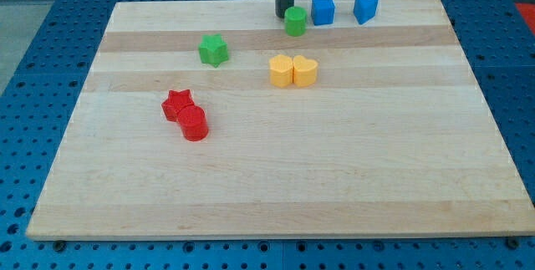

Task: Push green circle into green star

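Green circle point(295, 21) touches my tip point(283, 15) on the tip's right; green star point(214, 50) lies down-left, so tip sits wrong side. No fingers, just rod.

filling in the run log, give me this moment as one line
tip: just left of green circle, seemingly touching | green star: apart, lower left | push: not done

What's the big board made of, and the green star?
The board looks like pale, unvarnished wood: grain lines and joined planks show, matte. The green star seems to be painted wood or plastic; its colour is even, slightly glossy, so I can't tell which.
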`<state>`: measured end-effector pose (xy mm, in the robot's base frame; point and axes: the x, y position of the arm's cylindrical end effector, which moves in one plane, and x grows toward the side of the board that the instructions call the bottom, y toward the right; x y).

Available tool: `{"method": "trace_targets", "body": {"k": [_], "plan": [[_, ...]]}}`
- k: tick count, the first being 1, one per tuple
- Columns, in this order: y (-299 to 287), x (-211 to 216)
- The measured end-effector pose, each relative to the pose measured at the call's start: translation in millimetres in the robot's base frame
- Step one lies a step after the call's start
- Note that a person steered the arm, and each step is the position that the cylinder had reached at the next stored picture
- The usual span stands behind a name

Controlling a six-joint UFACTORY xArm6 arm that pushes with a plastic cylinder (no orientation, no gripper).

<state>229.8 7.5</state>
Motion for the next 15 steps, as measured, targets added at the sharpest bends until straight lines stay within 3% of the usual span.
{"method": "trace_targets", "body": {"k": [3,7,10,12,14,15], "plan": [[31.8,-14.5],[5.1,41.8],[45.2,81.1],[-27.7,83.1],[-4.0,55.5],[-19.6,40.8]]}}
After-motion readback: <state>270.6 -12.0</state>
